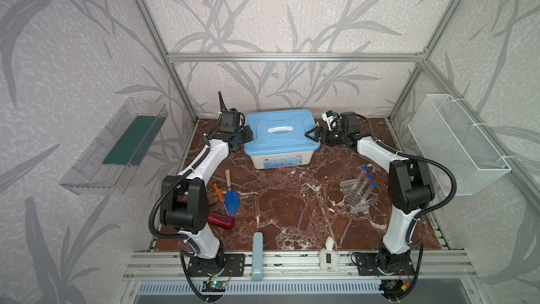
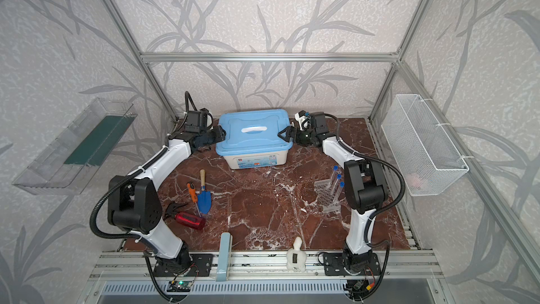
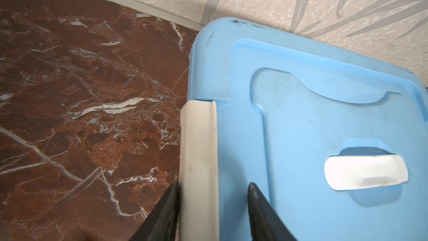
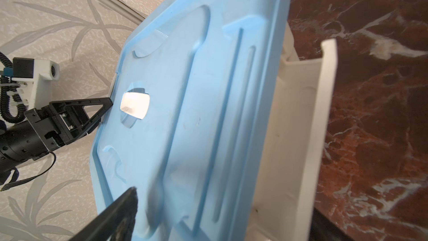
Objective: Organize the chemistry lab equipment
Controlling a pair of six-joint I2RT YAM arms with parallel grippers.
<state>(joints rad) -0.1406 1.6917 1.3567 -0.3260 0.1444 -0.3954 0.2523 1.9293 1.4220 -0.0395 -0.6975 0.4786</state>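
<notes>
Three blue-capped test tubes (image 1: 365,181) (image 2: 336,181) stand in a clear perforated rack (image 1: 355,197) (image 2: 327,198) on the right of the table, away from both grippers. At the back stands a white box (image 1: 277,160) under a blue lid (image 1: 280,135) (image 3: 324,112) (image 4: 185,89). My left gripper (image 1: 248,135) (image 3: 214,183) is half open astride the lid's left white latch (image 3: 199,158): one finger lies against its outer face, the other hovers over the lid. My right gripper (image 1: 310,135) stands wide open at the lid's right edge, beside the right latch (image 4: 301,112), which is flipped outward.
A blue trowel (image 1: 230,197), an orange-handled screwdriver (image 1: 218,191) and a red cylinder (image 1: 221,220) lie front left. On the left wall hangs a clear tray (image 1: 117,147), on the right wall a white mesh basket (image 1: 458,144). A white figure (image 1: 328,255) stands at the front rail.
</notes>
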